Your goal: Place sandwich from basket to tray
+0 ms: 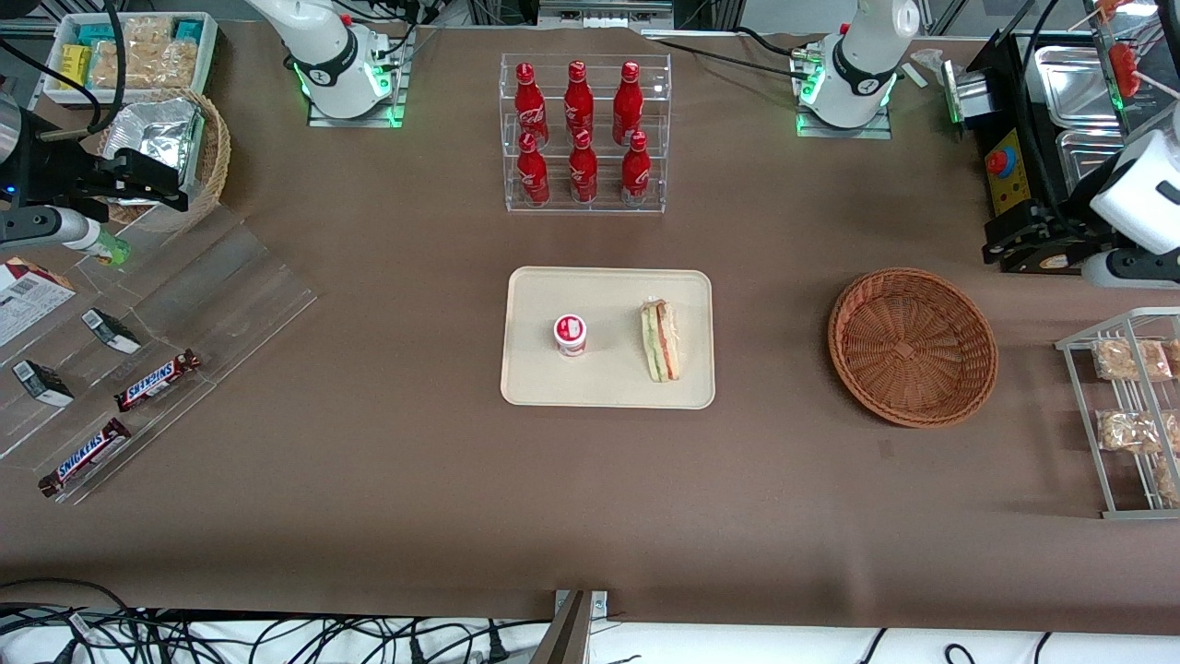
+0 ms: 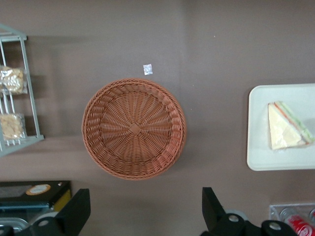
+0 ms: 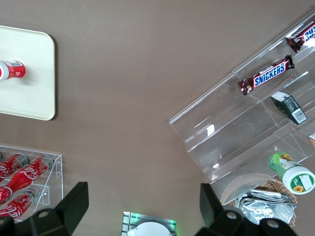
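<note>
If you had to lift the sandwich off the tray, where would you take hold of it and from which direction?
Probably from straight above, closing across the broad bread faces at mid-length. The sandwich stands on edge on the tray, filling stripes upward, so its thin width suits the fingers. The tool is open, above the table beside the empty basket.

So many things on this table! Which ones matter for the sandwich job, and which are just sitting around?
In the job: sandwich, now on the tray; empty basket; open gripper, high above the basket.

Lying about: small cup on the tray, cola bottles, Snickers bars, snack packs.
</note>
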Available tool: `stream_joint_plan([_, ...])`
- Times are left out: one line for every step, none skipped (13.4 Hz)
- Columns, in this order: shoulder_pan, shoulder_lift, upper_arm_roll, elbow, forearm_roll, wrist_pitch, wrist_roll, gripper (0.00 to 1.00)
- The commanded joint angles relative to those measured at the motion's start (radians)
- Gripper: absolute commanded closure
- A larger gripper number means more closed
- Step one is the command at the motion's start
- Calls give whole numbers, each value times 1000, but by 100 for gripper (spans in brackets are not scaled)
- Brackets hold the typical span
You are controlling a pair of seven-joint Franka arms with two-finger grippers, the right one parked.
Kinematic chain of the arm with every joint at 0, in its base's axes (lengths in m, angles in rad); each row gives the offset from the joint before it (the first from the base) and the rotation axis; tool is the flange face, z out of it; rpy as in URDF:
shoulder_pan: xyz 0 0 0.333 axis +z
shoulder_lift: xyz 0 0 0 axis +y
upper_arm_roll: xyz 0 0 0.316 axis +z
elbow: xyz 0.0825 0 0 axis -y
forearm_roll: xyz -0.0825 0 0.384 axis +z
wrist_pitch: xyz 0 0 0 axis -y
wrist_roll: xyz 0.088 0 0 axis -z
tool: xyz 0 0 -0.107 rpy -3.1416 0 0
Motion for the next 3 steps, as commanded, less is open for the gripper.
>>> stream_joint_plan([-23,-18,19,-16,-20,-8,68,0])
stream_joint_plan([-24,-18,19,-16,-20,-8,76,0])
stream_joint_plan([-24,-18,19,-16,-20,-7,73,0])
